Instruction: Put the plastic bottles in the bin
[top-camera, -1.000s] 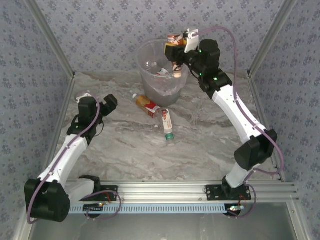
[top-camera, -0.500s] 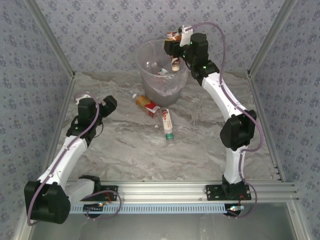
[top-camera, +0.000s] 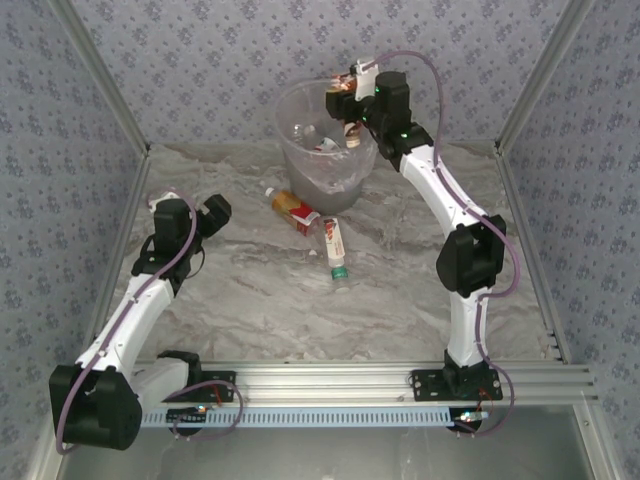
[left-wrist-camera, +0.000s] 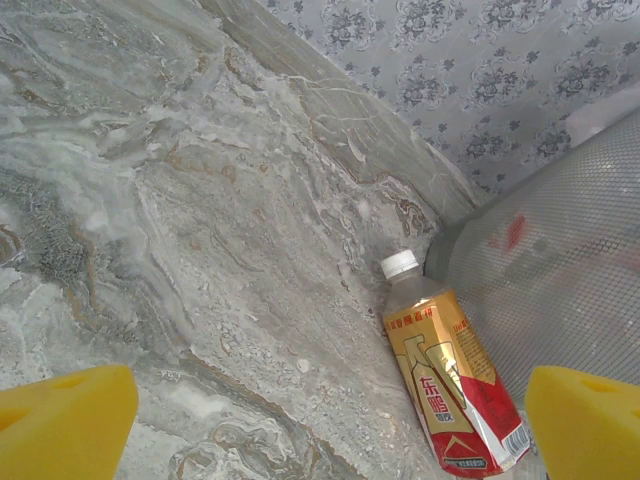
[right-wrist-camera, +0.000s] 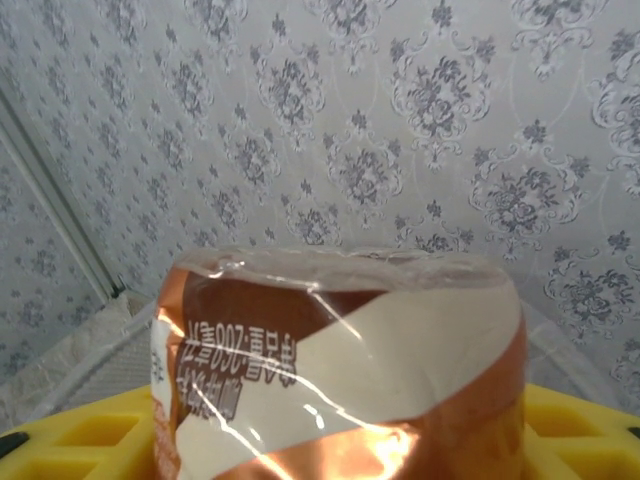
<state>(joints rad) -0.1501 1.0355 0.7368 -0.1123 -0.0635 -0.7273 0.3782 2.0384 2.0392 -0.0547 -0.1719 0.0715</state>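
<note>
Your right claw (top-camera: 343, 88) hovers over the 1 o'clock rim of the round grey bag-lined bin (top-camera: 290, 112), at the table's 12 o'clock. It grips a clear plastic bottle with a brown-and-white label (right-wrist-camera: 340, 370). Your left claw (top-camera: 220, 208) is spread wide and holds nothing, at 9 o'clock on the marble table (top-camera: 260, 300). A red-and-gold labelled bottle (left-wrist-camera: 450, 390) lies by the bin's 6 o'clock side. A white-labelled, green-capped bottle (top-camera: 335, 245) lies near it.

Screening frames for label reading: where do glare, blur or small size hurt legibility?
Right wrist: glare streaks across the brown-and-white bottle, print readable regardless. Left wrist: red-and-gold bottle sharp, evenly lit; yellow pads at the corners soft. Top external: green-capped bottle too small to read.
</note>
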